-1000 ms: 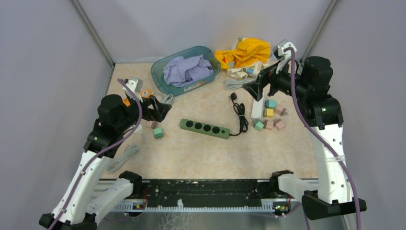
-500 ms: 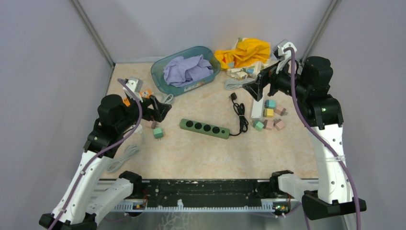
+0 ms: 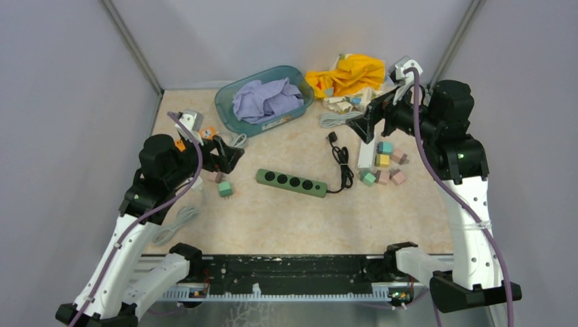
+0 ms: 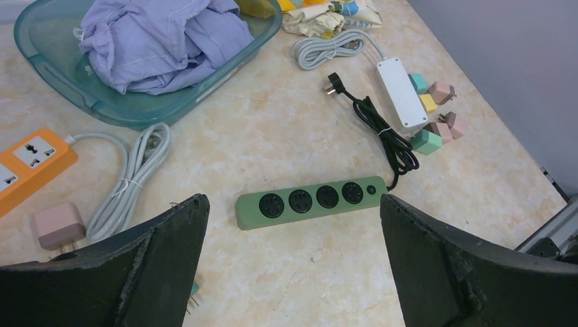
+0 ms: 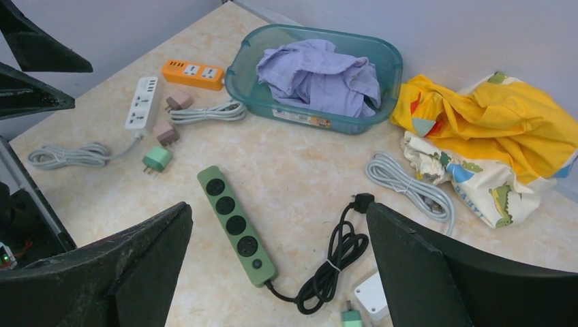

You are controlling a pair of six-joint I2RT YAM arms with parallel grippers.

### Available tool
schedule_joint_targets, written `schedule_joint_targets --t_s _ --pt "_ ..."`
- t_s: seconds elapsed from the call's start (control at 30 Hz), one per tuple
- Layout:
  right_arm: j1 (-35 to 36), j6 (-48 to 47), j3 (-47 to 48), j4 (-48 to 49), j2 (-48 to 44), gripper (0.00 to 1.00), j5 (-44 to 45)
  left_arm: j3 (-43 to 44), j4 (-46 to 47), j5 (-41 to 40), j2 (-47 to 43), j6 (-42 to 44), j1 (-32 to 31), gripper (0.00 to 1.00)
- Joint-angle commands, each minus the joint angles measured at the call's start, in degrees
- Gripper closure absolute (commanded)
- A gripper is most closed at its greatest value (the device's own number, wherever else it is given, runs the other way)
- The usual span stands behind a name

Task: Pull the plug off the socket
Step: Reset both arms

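A green four-socket power strip [image 3: 292, 182] lies mid-table, and all four sockets show empty. It also shows in the left wrist view [image 4: 310, 201] and the right wrist view [image 5: 235, 225]. Its black cord [image 3: 344, 167] is bundled, with the black plug [image 3: 332, 137] lying loose on the table. My left gripper [image 3: 232, 155] hangs open and empty left of the strip [image 4: 293, 201]. My right gripper [image 3: 358, 122] hangs open and empty above the back right [image 5: 279, 208]. A white power strip [image 3: 367, 155] lies beside several coloured plugs [image 3: 383, 162]; I cannot tell if any is plugged in.
A teal basin [image 3: 225, 109] with purple cloth stands at the back. A yellow cloth [image 3: 347, 73] lies back right, with a coiled white cable [image 3: 334, 120] in front of it. An orange strip [image 4: 27, 160], a pink plug [image 4: 58, 225], a green plug [image 3: 225, 189] and a grey cable [image 3: 178, 221] lie at the left.
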Motion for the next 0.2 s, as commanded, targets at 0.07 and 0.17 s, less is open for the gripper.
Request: schedule_joint_targets --t_s 0.07,0.17 --pt "-0.5 -0.2 0.7 1.0 -1.4 0.01 1.2 -0.1 0.0 0.1 0.0 0.8 -0.2 0.00" --pt "-0.5 -0.4 0.5 1.0 -1.5 0.01 0.7 -0.2 0.1 0.3 0.0 0.7 -0.2 0.00"
